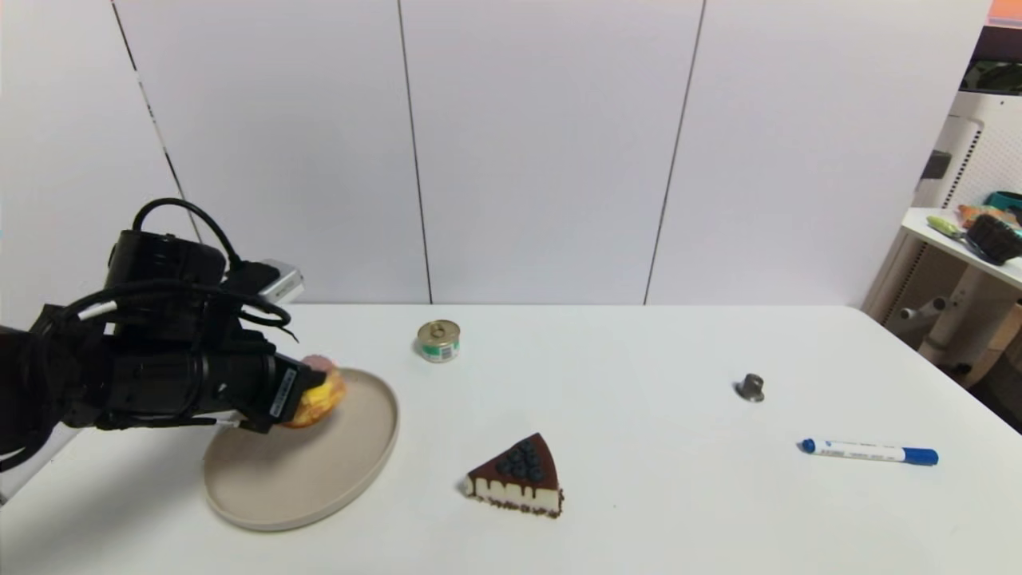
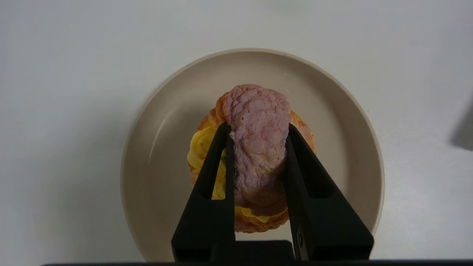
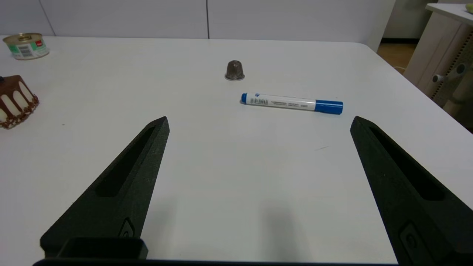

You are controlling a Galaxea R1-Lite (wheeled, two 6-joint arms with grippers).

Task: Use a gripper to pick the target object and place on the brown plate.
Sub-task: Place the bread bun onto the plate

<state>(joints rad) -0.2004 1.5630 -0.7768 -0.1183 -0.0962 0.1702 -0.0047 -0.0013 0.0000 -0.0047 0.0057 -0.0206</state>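
My left gripper is shut on the cream puff, a golden bun with yellow filling and a pinkish top. It holds the puff above the far part of the brown plate. In the left wrist view the two black fingers squeeze the pinkish top of the puff, with the plate right below it. My right gripper is open and empty, low over the bare table at the right; it does not show in the head view.
A chocolate blueberry cake slice lies right of the plate. A green-labelled tin can stands behind. A small grey cone and a blue marker lie at the right. A side table stands off the table's right edge.
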